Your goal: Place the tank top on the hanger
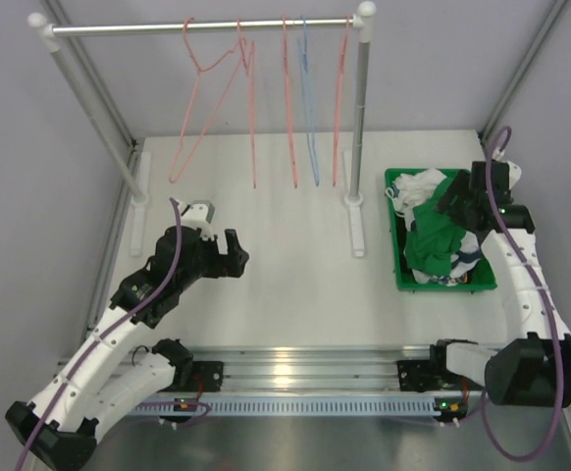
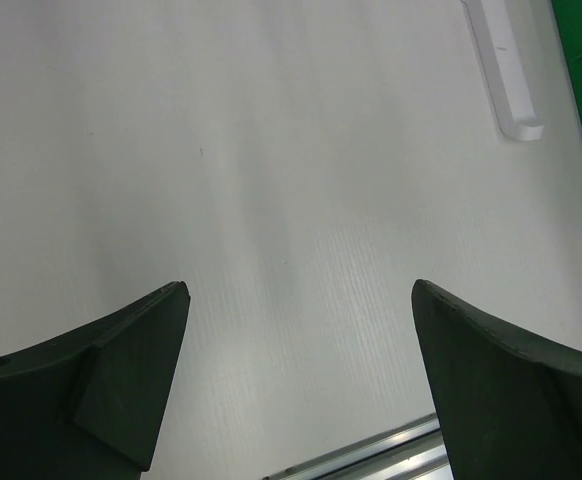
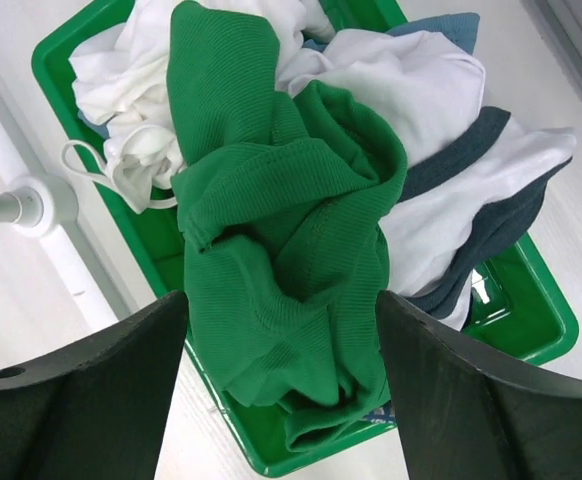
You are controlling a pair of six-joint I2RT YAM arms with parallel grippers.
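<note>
Top external view first: one rail (image 1: 207,27) across the top carries five wire hangers, four salmon-pink hangers (image 1: 289,108) and one light-blue hanger (image 1: 309,108). One green bin (image 1: 395,226) sits at right of the table (image 1: 295,255), and the one tank top (image 1: 428,245) lies heaped inside among white garments (image 1: 418,186). Two arms: the left one bends up from the lower left, with the left gripper (image 1: 234,250) left of centre, fingers spread. The right one runs up the right edge, with the right gripper (image 1: 452,201) tipped over the bin.

Left wrist view: the left gripper (image 2: 301,290) is gaping wide over bare table, nothing between the fingers. A white rack foot (image 2: 506,70) shows at upper right.

Right wrist view: the right gripper (image 3: 281,300) stands wide, one finger on either side of the crumpled tank top (image 3: 271,220), not clamped. Whether the fingers touch the cloth cannot be told.
</note>
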